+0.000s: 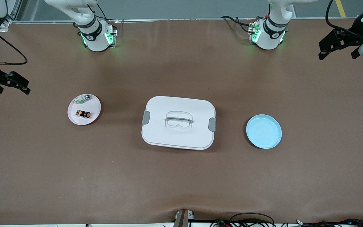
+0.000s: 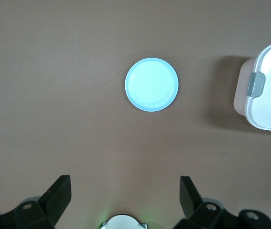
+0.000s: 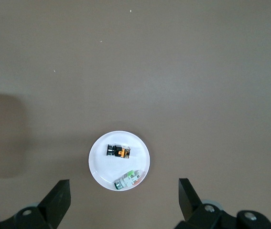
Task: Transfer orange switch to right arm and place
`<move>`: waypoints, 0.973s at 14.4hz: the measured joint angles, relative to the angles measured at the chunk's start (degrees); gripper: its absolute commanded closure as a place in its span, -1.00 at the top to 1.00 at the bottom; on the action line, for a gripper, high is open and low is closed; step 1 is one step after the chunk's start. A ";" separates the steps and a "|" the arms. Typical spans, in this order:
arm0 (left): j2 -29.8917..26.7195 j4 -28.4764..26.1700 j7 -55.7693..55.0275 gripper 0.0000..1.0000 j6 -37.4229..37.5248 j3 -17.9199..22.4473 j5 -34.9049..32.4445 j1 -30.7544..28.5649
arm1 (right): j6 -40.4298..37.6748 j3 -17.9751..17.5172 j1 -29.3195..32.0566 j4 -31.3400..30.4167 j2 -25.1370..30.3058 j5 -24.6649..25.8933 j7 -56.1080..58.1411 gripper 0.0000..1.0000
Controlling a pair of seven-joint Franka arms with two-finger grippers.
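Nearest the front camera sit the lidded white container (image 1: 178,123) mid-table and the light blue plate (image 1: 263,131) toward the left arm's end. Slightly farther, toward the right arm's end, the white plate (image 1: 74,118) holds the orange switch (image 1: 83,114), lying on its side, with a white-and-green part (image 1: 84,99) beside it. Bare brown table (image 1: 181,183) surrounds all three. The left gripper (image 1: 337,47) and right gripper (image 1: 9,82) hang raised at the table's ends, jaws apart, empty.

Brown table (image 1: 181,176) bearing three items in a row across mid-frame: small white plate (image 1: 73,118) toward the right arm's end, lidded white container (image 1: 179,123) at centre, light-blue plate (image 1: 263,131) toward the left arm's end.
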State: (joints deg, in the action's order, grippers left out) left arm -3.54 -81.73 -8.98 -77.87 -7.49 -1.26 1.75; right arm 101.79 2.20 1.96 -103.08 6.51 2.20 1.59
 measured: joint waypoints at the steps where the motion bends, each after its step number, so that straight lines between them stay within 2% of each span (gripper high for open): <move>1: 0.03 -0.01 0.00 1.00 0.03 0.00 0.00 -0.01 | -1.23 -0.06 0.00 0.80 -0.01 0.00 -0.03 1.00; 6: 0.28 -0.03 0.00 1.00 0.06 0.02 0.00 -0.09 | -8.57 -0.08 0.00 5.52 -0.06 0.00 -0.14 1.00; 14: 0.31 -0.03 0.00 1.00 0.07 0.03 0.00 -0.09 | -8.99 -0.03 0.00 5.78 -0.23 0.00 -0.14 1.00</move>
